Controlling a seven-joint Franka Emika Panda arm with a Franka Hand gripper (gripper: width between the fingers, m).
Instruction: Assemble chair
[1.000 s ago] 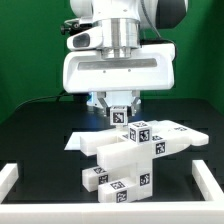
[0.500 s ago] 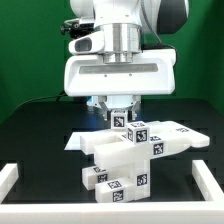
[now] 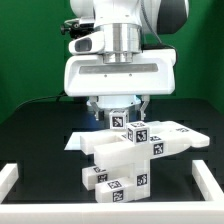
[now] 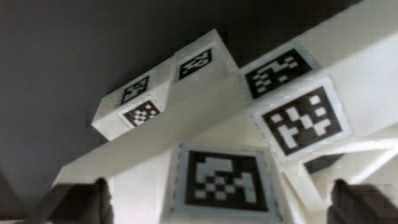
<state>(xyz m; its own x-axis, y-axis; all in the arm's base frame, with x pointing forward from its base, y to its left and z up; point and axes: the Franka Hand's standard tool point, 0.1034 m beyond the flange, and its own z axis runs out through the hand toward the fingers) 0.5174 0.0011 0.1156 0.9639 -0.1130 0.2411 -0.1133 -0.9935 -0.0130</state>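
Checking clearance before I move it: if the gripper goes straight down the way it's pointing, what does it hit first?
Likely the chair: the gripper already straddles its top tagged block.

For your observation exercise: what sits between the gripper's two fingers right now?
A tagged white chair part fills the gap between the fingers of the gripper. The wrist view shows it best; contact cannot be told.

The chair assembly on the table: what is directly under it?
The chair rests on the black table. At the exterior view's left, a flat white board shows beside its base; whether it continues underneath is covered by the blocks.
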